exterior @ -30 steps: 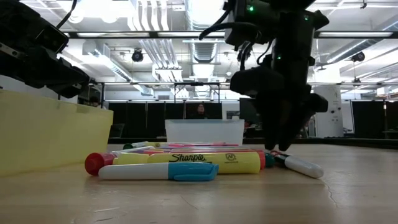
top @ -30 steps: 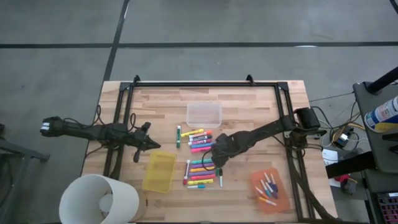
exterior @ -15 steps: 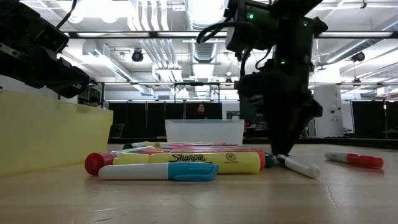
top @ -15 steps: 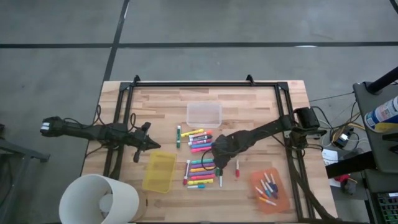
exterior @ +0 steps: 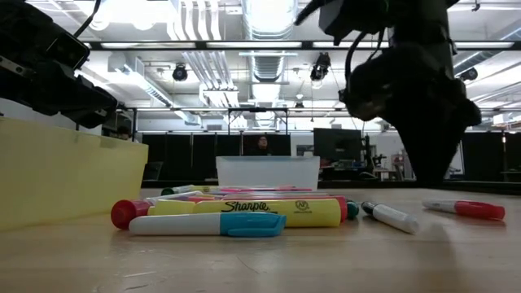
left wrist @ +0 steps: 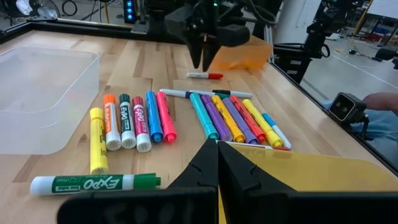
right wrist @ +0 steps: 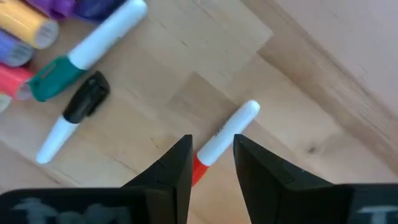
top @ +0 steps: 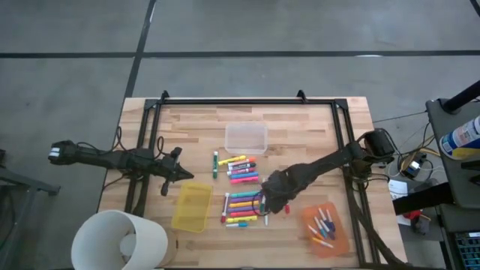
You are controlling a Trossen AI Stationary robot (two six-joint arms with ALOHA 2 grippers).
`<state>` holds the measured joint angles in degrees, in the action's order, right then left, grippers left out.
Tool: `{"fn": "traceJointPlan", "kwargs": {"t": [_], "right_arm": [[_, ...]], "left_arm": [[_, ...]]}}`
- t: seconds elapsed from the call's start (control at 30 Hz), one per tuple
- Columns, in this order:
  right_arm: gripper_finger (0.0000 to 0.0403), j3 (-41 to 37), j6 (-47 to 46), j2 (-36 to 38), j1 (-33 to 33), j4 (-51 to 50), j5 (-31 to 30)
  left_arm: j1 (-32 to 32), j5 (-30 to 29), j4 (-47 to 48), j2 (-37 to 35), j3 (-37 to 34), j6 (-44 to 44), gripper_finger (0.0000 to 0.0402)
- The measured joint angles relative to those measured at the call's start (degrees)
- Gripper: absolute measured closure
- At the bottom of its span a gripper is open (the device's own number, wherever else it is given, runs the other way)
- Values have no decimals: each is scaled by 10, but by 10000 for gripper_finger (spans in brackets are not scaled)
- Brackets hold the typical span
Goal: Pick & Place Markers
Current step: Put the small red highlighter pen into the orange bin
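The markers lie in two rows mid-table, an upper group (top: 238, 169) and a lower group (top: 241, 208), with a green-capped one (top: 214, 163) beside them. One white marker with a red cap (right wrist: 217, 144) lies apart on the wood, right of the lower row. My right gripper (right wrist: 212, 142) is open and points down over it, one finger on either side; I see no touch. My left gripper (left wrist: 217, 149) is shut and hovers left of the rows, just beyond the far edge of the yellow bin (top: 192, 206).
A clear bin (top: 246, 138) stands on the far side of the markers. An orange bin (top: 324, 229) holding several markers sits near the right front corner. A white-and-green marker (right wrist: 87, 46) and a black cap (right wrist: 87, 98) lie close to the right gripper. A white bucket (top: 120, 240) stands off the table's near-left corner.
The red-capped marker has come to lie on the bare wood right of the lower row, where none lay a second ago. My right gripper has then moved from the rows toward the table's near right, down over that marker. The left arm has kept still.
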<state>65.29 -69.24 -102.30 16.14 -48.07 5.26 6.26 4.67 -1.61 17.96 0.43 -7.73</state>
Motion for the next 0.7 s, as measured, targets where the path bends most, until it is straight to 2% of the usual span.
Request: {"fn": "traceJointPlan", "kwargs": {"t": [0.4, 0.57, 0.7], "right_arm": [[294, -42, -65, 0, 13, 13, -3], [294, -73, -67, 2, 12, 72, 0], [294, -82, -67, 3, 12, 80, 3]], "left_arm": [[0, 0, 0, 0, 0, 0, 401], [0, 0, 0, 0, 0, 0, 401], [0, 0, 0, 0, 0, 0, 401]]}}
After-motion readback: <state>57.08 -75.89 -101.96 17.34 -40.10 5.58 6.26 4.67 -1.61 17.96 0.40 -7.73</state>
